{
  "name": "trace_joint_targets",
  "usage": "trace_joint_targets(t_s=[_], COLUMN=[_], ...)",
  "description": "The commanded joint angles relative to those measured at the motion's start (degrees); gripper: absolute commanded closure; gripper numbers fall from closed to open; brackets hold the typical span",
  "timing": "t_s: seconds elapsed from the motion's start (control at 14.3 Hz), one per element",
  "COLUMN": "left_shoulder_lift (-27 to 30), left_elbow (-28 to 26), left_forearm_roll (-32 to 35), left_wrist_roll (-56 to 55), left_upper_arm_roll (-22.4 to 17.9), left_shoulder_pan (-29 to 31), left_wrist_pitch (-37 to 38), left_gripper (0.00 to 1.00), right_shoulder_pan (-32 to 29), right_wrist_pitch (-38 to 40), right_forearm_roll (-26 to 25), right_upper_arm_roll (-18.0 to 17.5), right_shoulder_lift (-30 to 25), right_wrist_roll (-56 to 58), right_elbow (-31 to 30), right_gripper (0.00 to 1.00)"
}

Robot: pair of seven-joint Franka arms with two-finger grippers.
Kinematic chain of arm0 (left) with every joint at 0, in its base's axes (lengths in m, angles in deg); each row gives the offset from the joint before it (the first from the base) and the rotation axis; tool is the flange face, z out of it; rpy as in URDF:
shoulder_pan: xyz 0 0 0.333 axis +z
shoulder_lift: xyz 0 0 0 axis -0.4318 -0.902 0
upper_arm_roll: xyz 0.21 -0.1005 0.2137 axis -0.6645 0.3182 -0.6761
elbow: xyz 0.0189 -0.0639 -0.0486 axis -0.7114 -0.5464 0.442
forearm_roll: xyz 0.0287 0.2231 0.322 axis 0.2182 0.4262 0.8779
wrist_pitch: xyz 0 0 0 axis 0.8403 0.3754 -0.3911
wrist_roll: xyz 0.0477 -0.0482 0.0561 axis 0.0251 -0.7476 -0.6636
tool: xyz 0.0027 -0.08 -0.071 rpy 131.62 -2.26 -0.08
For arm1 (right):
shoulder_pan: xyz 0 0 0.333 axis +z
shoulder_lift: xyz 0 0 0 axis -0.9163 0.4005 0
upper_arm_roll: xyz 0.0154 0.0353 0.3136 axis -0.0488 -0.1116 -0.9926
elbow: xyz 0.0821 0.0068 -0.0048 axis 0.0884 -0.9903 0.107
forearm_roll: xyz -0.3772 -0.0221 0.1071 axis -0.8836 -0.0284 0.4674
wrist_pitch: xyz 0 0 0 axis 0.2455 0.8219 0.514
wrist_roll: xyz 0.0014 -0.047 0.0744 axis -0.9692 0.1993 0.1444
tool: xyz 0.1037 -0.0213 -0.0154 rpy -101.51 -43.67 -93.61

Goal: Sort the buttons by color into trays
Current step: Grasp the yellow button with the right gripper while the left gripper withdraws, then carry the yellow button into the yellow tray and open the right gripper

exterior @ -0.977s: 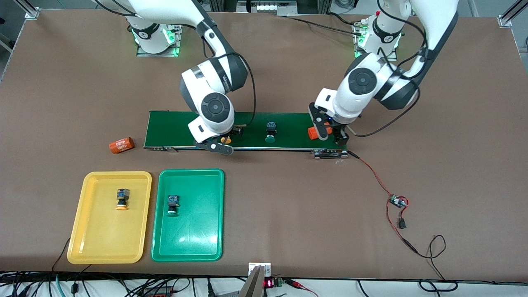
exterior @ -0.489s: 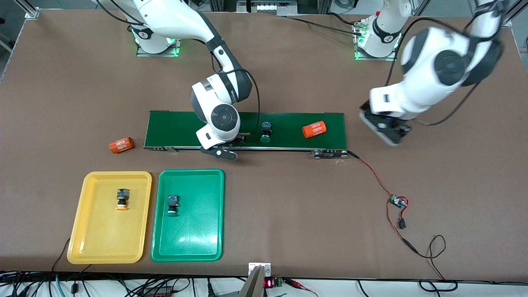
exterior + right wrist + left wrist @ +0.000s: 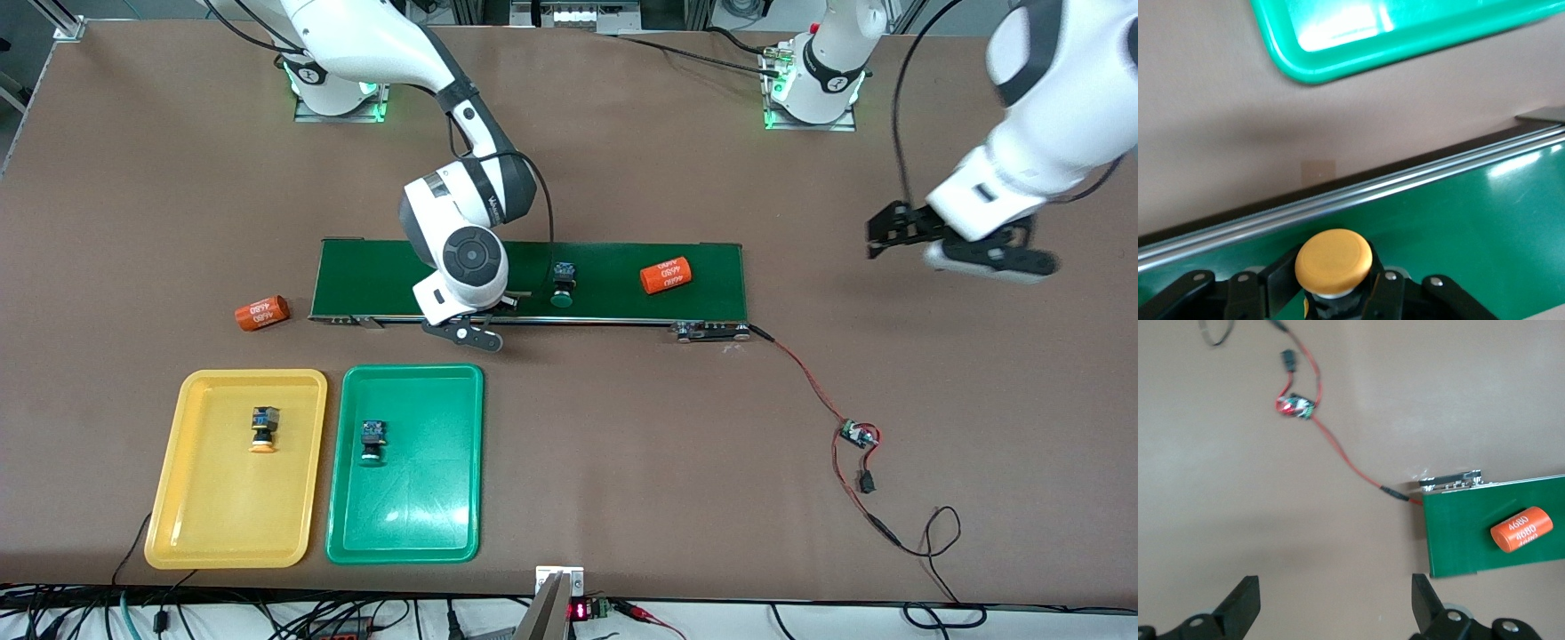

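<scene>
My right gripper [image 3: 1333, 283] is low over the conveyor belt [image 3: 373, 276], closing on a yellow-capped button [image 3: 1333, 260]. In the front view its hand [image 3: 462, 298] hides that button. A green-capped button [image 3: 561, 286] lies on the belt just beside it, toward the left arm's end. The yellow tray [image 3: 178, 498] holds a yellow-capped button [image 3: 262, 428]. A green-capped button [image 3: 372, 441] lies in the green tray [image 3: 427, 516], whose corner [image 3: 1338, 60] shows past the belt's rail. My left gripper [image 3: 898, 233] hangs open and empty over bare table off the belt's end; its fingertips [image 3: 1245, 603] stand wide apart.
An orange cylinder [image 3: 666, 276] lies on the belt near the left arm's end, also in the left wrist view [image 3: 1521, 529]. Another orange cylinder [image 3: 261, 313] lies on the table off the belt's other end. A red wire with a small circuit board [image 3: 858, 434] trails from the belt.
My right gripper is closing on the yellow-capped button. The left arm has swung away from the belt, leaving the orange cylinder on it. The cylinder and green-capped button have drifted toward the right arm's end.
</scene>
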Motion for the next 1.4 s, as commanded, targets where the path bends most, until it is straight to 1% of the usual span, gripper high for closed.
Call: trace_joint_targets(t_s=[0.0, 0.07, 0.14, 0.28, 0.35, 0.42, 0.63, 0.7, 0.91, 1.05, 1.33], left_shoulder_lift=[-1.34, -1.25, -1.34, -2.91, -2.84, -2.83, -3.10, -3.10, -2.92, -2.92, -2.83], left_elbow=[10.68, 11.58, 11.41, 10.88, 10.88, 10.97, 11.32, 11.41, 11.76, 11.76, 11.76], left_forearm_roll=[1.69, 3.79, 4.68, 4.69, 4.78, 4.61, 3.90, 3.90, 4.25, 4.34, 4.16], left_wrist_roll=[-1.83, -1.83, -2.01, -3.67, -3.77, -3.77, -3.07, -3.06, -3.06, -3.15, -3.59], left_upper_arm_roll=[-4.60, -6.27, -7.07, -7.26, -7.26, -7.26, -7.08, -7.08, -6.47, -6.46, -6.55], left_shoulder_pan=[-3.50, -5.34, -6.40, -5.80, -5.80, -5.97, -5.62, -5.54, -5.97, -6.06, -5.62], left_wrist_pitch=[11.67, 12.83, 12.84, 11.36, 10.65, 10.30, 10.38, 10.38, 10.38, 10.38, 10.56], left_gripper=[0.00, 0.00, 0.00, 0.00, 0.00, 0.00, 0.00, 0.00, 0.00, 0.00, 0.00], right_shoulder_pan=[-1.93, -2.80, -3.59, -7.27, -9.82, -12.80, -20.89, -22.66, -28.54, -31.10, -34.44], right_wrist_pitch=[0.30, 0.30, 0.21, 0.04, -0.40, -0.49, -2.07, -2.77, -8.65, -13.48, -17.80], right_forearm_roll=[-0.08, 0.00, -0.61, -0.35, -0.52, -0.53, -0.44, -0.53, -0.53, -0.53, -0.35], right_upper_arm_roll=[0.30, 1.95, 3.36, 5.92, 6.27, 6.28, 6.19, 6.19, 6.19, 6.19, 6.01], right_shoulder_lift=[-3.37, -3.73, -3.73, -3.38, -2.59, -1.80, 2.76, 3.73, 5.93, 7.34, 9.19], right_wrist_roll=[0.56, 0.92, 1.09, 7.30, 9.94, 12.93, 26.36, 29.97, 42.80, 50.19, 54.88], right_elbow=[-0.18, 0.26, 1.91, 3.42, 4.03, 4.82, 10.09, 10.71, 11.25, 11.25, 11.51], right_gripper=[0.86, 0.85, 0.85, 0.85, 0.85, 0.85, 0.85, 0.85, 0.85, 0.85, 0.85])
